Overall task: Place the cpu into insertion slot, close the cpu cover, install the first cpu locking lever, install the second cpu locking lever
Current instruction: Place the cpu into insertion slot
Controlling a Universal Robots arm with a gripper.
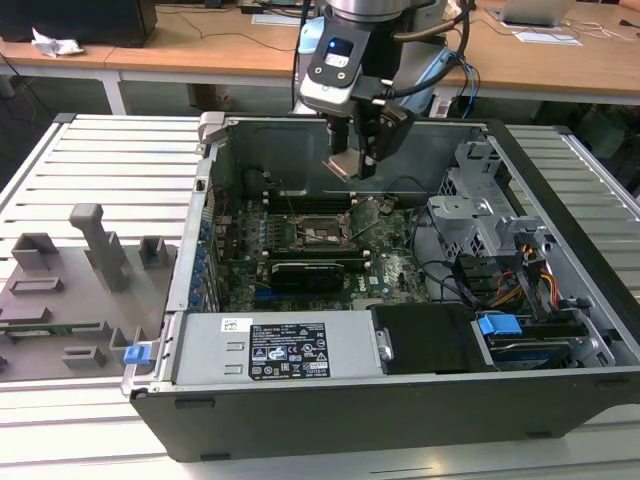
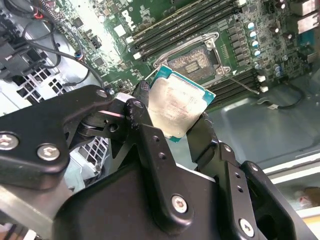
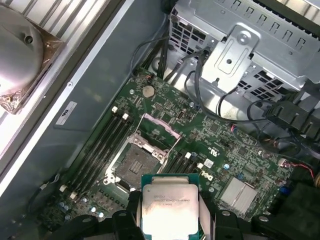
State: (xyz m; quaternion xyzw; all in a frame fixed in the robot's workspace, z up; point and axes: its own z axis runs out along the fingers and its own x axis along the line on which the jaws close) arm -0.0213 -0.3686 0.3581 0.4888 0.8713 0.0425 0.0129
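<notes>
My gripper [image 1: 354, 166] hangs above the open computer case, shut on the cpu [image 1: 344, 165]. In both wrist views the cpu [image 2: 175, 105] [image 3: 170, 207] shows as a square chip with a silvery-beige top and a green edge, clamped between two black fingers [image 2: 141, 107]. The insertion slot [image 3: 134, 162] [image 2: 196, 59] lies below it on the green motherboard, its dark centre bare. The cpu cover [image 3: 160, 127] stands tilted up at one edge of the slot. A thin lever [image 2: 241, 84] sticks out beside the slot. In the exterior view the slot [image 1: 320, 233] sits under the gripper, well apart from it.
Memory slots [image 3: 102, 145] flank the socket. A metal drive cage [image 1: 480, 215] and loose cables [image 1: 520, 285] fill the case on the exterior view's right. A power supply [image 1: 285, 350] spans the near side. A grey fixture tray [image 1: 70, 290] lies outside the case.
</notes>
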